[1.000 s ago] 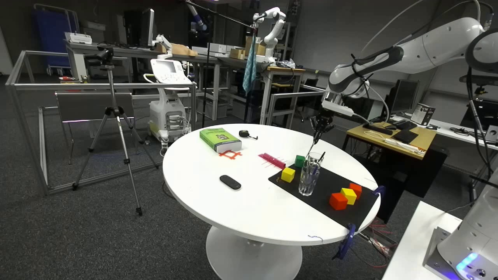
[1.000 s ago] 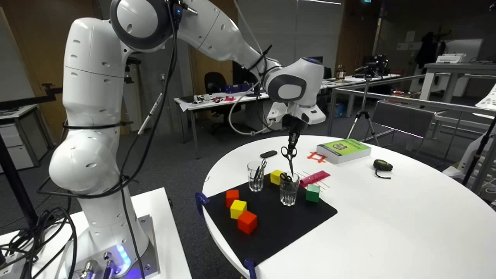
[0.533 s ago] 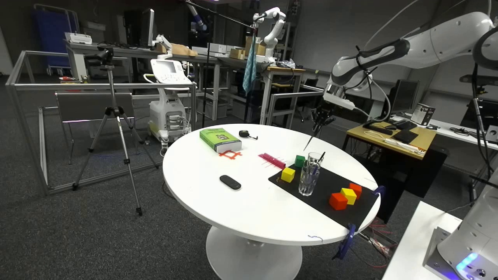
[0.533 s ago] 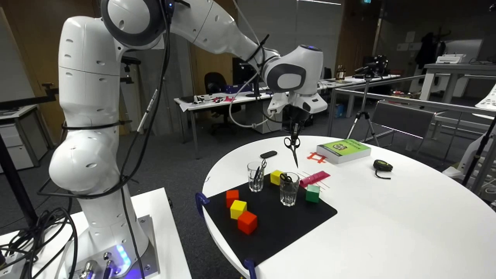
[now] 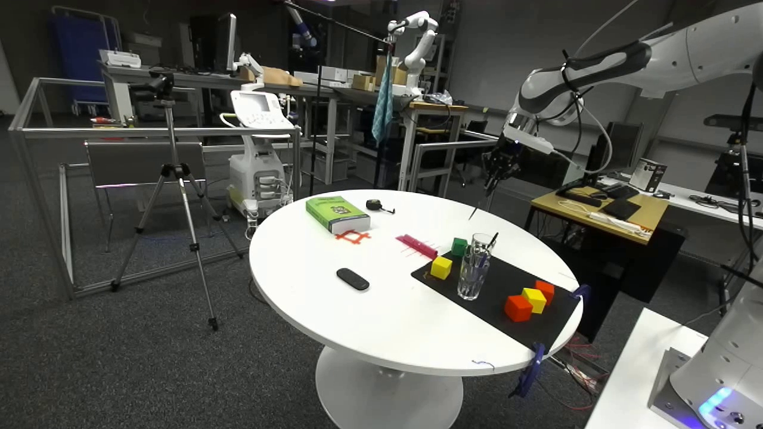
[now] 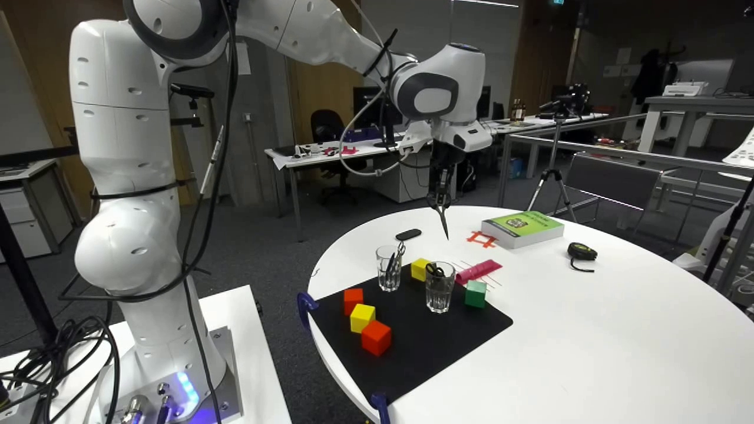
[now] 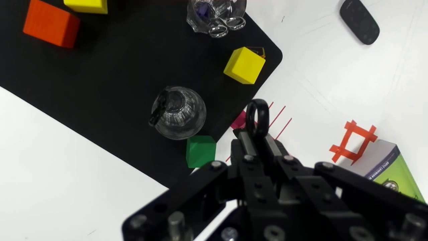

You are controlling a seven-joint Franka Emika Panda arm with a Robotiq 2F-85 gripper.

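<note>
My gripper (image 6: 440, 197) is shut on a pair of dark scissors (image 6: 443, 224), held by the handle with the blades pointing down above the white table. In the wrist view one black handle ring (image 7: 264, 118) stands out beyond the fingertips (image 7: 258, 142); the blades are hidden there. Below is a glass (image 6: 439, 297) with a black-handled item in it, also in the wrist view (image 7: 182, 117). A second glass (image 6: 387, 275) holds scissors and a dark item. A green cube (image 6: 475, 294) and a yellow cube (image 6: 419, 269) stand near the glasses.
Glasses and cubes stand on a black mat (image 6: 424, 359), clamped by blue clamps (image 6: 306, 309). Two red cubes (image 6: 376, 338) flank a yellow cube (image 6: 362, 318). A pink piece (image 6: 479, 271), green book (image 6: 523, 227), red tape frame (image 6: 482, 238), tape measure (image 6: 582, 251) and black device (image 6: 408, 234) lie around.
The gripper has risen with the scissors. Their tip was at the mouth of the glass one second ago and is now well above and away from it. Glasses and cubes have not moved.
</note>
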